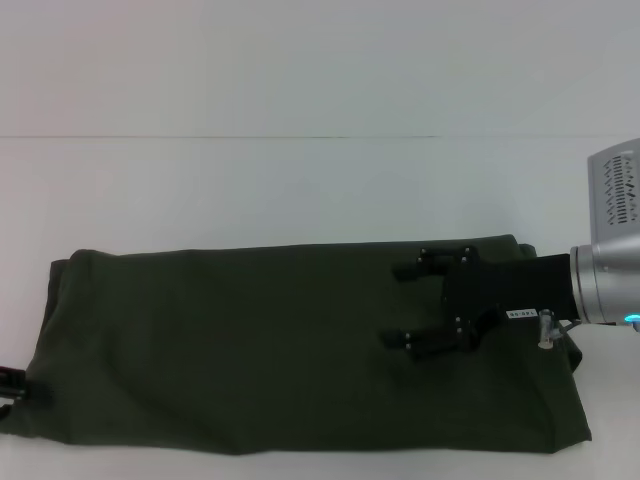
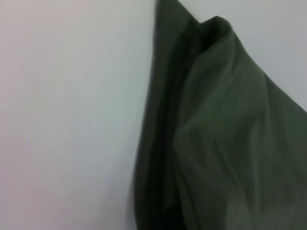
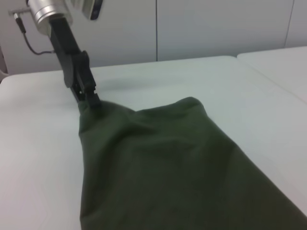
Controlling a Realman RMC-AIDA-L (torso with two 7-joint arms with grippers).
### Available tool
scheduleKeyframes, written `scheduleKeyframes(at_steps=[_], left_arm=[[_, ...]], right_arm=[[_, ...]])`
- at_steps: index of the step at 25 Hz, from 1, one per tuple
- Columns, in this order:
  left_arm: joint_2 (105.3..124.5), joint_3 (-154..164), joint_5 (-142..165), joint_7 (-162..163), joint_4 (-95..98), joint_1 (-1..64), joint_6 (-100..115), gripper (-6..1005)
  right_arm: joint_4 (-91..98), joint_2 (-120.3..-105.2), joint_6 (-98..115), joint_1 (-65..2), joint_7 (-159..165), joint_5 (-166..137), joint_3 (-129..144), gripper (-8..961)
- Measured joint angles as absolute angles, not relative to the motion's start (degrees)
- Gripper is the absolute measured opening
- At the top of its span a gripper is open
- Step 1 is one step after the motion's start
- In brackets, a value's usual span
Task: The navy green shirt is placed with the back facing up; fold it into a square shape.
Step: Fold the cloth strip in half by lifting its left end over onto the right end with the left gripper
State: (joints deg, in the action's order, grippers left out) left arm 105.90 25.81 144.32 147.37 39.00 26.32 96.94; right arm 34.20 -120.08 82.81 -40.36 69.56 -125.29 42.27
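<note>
- The shirt (image 1: 280, 350) lies on the white table (image 1: 300, 190) as a long dark olive band, already folded lengthwise, stretching from the robot's left side across to its right; only plain fabric shows, no lettering.
- Its left end is slightly rumpled, with a raised fold along the edge — the left wrist view shows that fold (image 2: 211, 120) standing up in a soft peak off the tabletop.
- In the right wrist view the far corner of the shirt (image 3: 158, 158) rises toward the left gripper (image 3: 91, 99), and the cloth slopes down from there toward the camera.
- The left gripper's black fingers come down steeply from a silver wrist and meet the shirt's corner; they are opening, letting go of the cloth there.
- In the head view that gripper is only a small dark shape (image 1: 10, 385) at the shirt's left edge, low in the frame.
- The right gripper (image 1: 405, 305) reaches in from the right, held roughly level over the shirt's right half, its silver wrist out beyond the shirt's right end.
- Its two black fingers (image 1: 420, 265) point toward the robot's left and are spread apart — nothing between them, just above the cloth or resting on it; I cannot tell which.
</note>
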Motion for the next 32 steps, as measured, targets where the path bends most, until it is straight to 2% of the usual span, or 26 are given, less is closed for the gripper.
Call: scheduleKeyframes(at_steps=[5,9,15,21,32], left_arm=[[105.07,21.8,144.2,147.2,41.5,24.8,97.1,455],[103.71,17.2,142.4,145.9,41.3,26.1,99.7,566],[104.51,18.4,141.7,144.2,39.9,30.0,99.7,777],[104.42,26.5,142.2,137.2,37.4,32.8,94.0,797],[104.14,32.7,146.1,136.5,36.9,33.2,85.2,797]], right_arm=[[33.2,-120.07,82.7,-39.6,67.5,-122.8,42.3,923],[32.0,-120.15,82.0,-39.3,65.3,-122.4,42.6,922],[29.4,-120.30,79.9,-39.4,62.4,-122.0,43.7,920],[28.2,-120.32,79.1,-39.6,60.3,-122.0,43.7,919],[27.3,-120.32,78.0,-39.7,60.2,-121.5,43.7,919]])
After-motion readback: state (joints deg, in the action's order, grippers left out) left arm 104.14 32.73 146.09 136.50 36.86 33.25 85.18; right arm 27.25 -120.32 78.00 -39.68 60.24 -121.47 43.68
